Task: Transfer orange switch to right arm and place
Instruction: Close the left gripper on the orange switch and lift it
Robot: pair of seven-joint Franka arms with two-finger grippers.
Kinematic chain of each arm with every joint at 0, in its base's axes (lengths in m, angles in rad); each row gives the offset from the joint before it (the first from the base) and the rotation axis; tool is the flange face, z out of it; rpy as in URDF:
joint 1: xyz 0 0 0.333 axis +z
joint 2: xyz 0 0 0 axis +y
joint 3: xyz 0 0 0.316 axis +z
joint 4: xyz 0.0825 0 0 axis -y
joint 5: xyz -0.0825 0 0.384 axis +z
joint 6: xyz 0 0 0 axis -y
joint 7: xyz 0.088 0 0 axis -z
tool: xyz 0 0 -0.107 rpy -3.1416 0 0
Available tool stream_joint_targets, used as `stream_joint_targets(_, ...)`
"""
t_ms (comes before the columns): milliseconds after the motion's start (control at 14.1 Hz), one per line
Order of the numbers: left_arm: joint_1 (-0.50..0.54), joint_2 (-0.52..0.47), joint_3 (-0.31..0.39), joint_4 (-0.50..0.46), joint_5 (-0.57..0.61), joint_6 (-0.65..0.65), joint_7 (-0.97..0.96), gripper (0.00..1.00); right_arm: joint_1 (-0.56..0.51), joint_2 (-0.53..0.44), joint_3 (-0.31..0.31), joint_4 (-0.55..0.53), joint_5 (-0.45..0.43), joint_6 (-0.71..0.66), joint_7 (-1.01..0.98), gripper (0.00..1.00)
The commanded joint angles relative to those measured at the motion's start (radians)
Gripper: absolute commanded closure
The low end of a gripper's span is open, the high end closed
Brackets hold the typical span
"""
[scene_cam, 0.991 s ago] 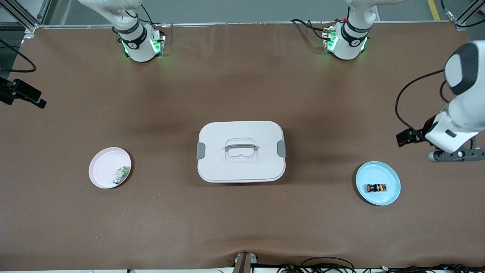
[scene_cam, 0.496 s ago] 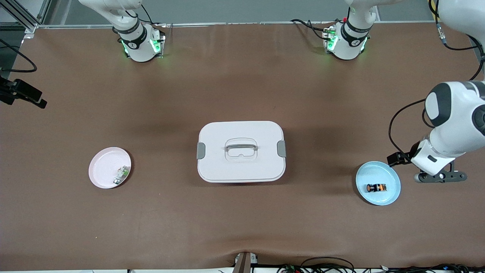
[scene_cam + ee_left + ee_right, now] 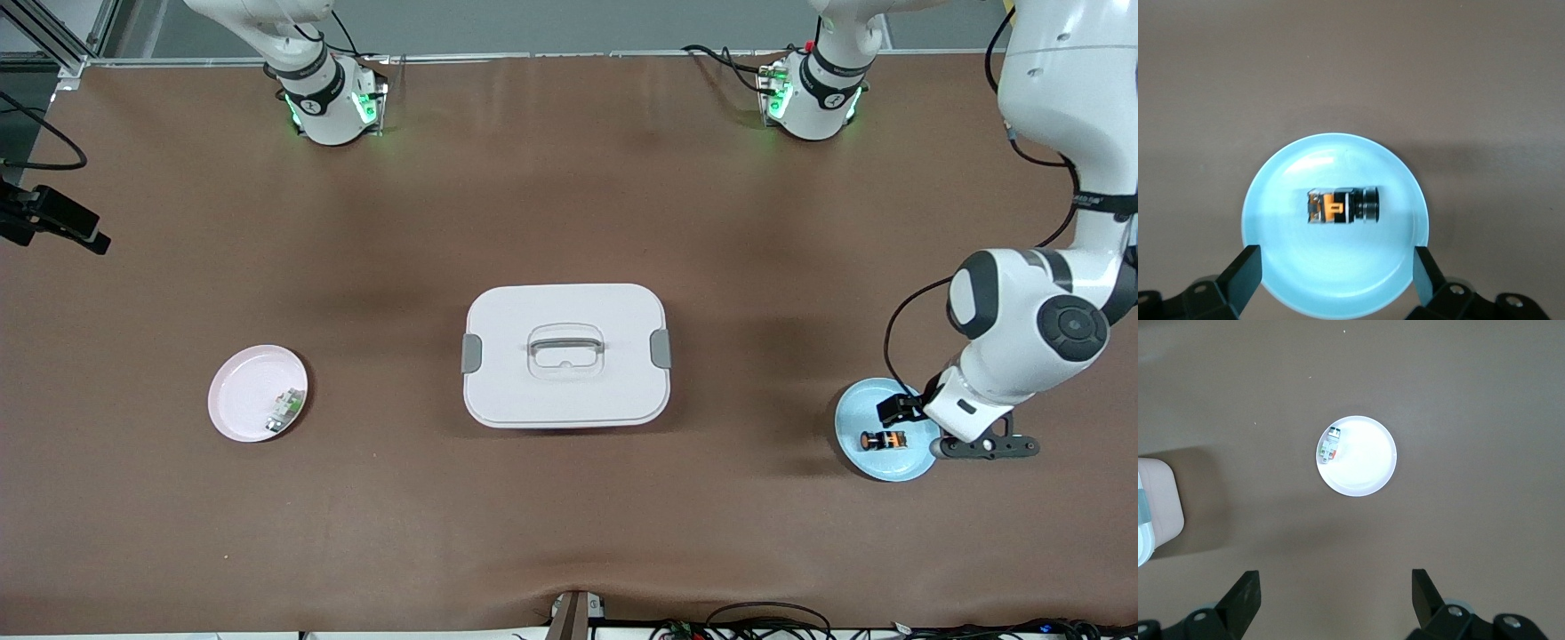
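Observation:
The orange switch (image 3: 883, 439) (image 3: 1341, 205), a tiny black cylinder with orange markings, lies on its side in the middle of a light blue plate (image 3: 889, 464) (image 3: 1338, 280) toward the left arm's end of the table. My left gripper (image 3: 1336, 267) hangs over this plate, open, its fingertips (image 3: 1245, 267) spread about as wide as the plate and clear of the switch. My right gripper (image 3: 1336, 593) is open and holds nothing, high over the table near a pink plate (image 3: 1365, 463); that arm waits.
A white lidded box (image 3: 565, 354) with a grey handle stands at the table's middle. The pink plate (image 3: 244, 391) toward the right arm's end holds a small white-and-green flat part (image 3: 286, 409) (image 3: 1331, 444). Brown table surface lies between them.
The left arm has swung down from the table's end to over the blue plate. The switch, the plates and the box have not moved.

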Motion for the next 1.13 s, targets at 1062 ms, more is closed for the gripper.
stream_joint_targets(1062, 0.020, 0.177, -0.004, 0.065, 0.003, 0.140, 0.019, 0.00, 0.086, 0.106, 0.017, 0.029, 0.006, -0.004, 0.007, 0.00)
